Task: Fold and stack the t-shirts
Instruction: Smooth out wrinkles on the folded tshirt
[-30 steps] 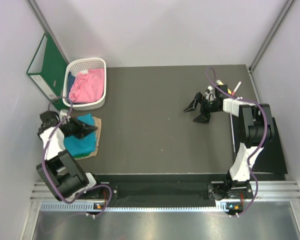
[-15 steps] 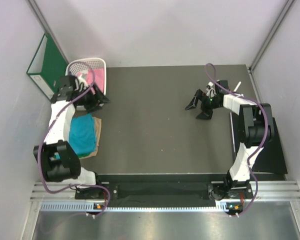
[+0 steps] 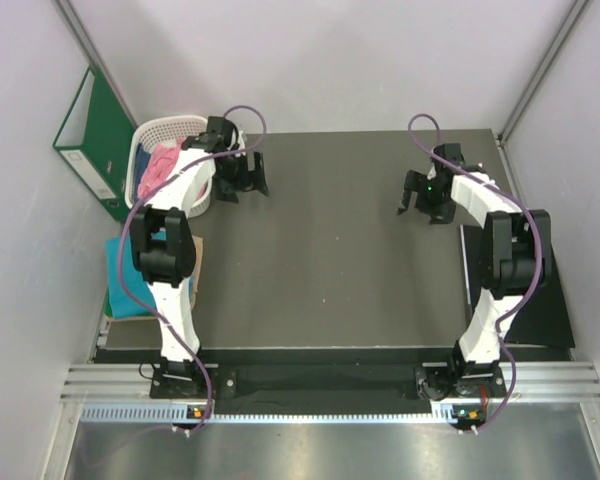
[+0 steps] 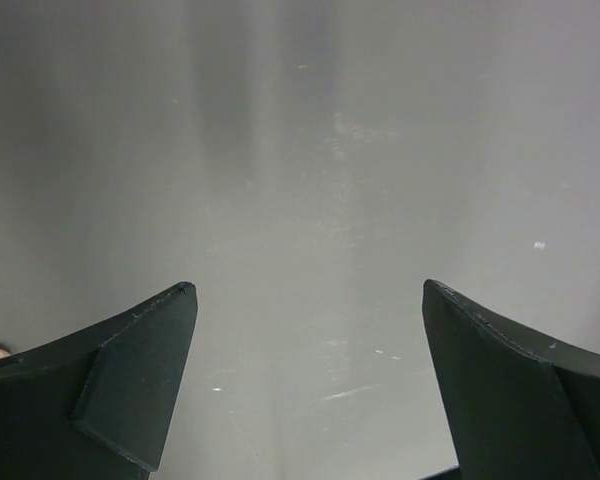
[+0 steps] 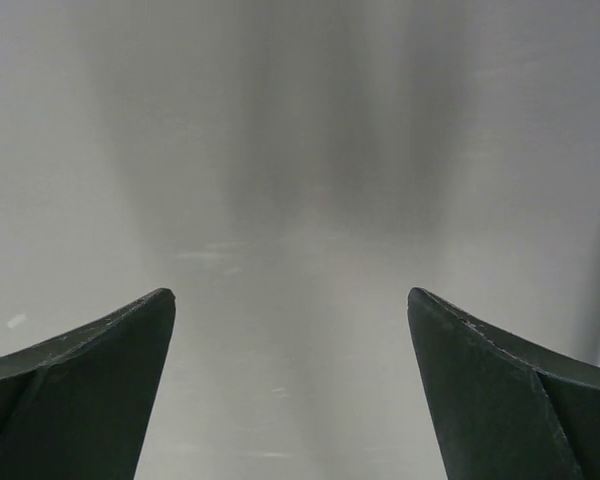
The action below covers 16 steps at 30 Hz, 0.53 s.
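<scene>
two hang released, empty: left tool [image 3: 244,186] (beside white basket [image 3: 170,122]) and right tool [image 3: 418,204].

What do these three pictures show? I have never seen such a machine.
These are two robot arms bolted at the near edge of a dark table. The wide picture looks down from above; the other two come from cameras on the wrists, looking out past each pincer. The left pincer and the right pincer are both open and hold nothing. A pink t-shirt lies in a white basket, a teal t-shirt lies at the table's left edge, and a green binder stands by the wall.
</scene>
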Tool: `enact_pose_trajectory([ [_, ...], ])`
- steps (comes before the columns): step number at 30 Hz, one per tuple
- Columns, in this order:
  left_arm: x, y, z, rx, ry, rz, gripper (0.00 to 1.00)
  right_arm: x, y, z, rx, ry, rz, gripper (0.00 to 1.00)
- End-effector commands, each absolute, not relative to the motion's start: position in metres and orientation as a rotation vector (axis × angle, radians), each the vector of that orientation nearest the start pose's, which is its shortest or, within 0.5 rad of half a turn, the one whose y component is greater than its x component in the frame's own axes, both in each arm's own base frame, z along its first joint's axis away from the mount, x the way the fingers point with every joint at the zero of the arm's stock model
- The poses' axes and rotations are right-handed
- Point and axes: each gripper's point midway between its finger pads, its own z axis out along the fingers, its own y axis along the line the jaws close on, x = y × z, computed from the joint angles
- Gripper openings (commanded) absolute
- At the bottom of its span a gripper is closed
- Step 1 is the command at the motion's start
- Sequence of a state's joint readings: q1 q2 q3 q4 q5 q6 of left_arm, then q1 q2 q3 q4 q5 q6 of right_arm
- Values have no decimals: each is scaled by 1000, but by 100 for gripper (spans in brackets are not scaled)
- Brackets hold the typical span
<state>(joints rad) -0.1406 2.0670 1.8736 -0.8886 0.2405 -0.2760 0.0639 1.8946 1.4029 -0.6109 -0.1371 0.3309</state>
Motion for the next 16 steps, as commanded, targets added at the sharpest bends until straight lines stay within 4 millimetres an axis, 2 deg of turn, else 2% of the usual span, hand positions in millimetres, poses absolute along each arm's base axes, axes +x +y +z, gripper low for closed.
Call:
enact_pose_trajectory([
  [1, 467, -100, 114, -95, 2729, -333, 99, 443, 10, 125, 276, 2470, -135, 100],
  [4, 468, -100, 94, -88, 2773, -326, 99, 448, -5, 142, 272, 2406, -242, 100],
  [7, 469, -99, 82, -75, 2799, -320, 99, 455, -9, 152, 264, 2361, -289, 100],
  [10, 475, -107, 84, -31, 2774, -383, 99, 463, -8, 163, 257, 2327, -314, 100],
  [14, 483, -116, 93, 38, 2709, -446, 99, 467, -2, 166, 243, 2316, -320, 100],
  [16, 490, -115, 97, 59, 2680, -433, 99, 469, 4, 172, 227, 2296, -308, 100],
])
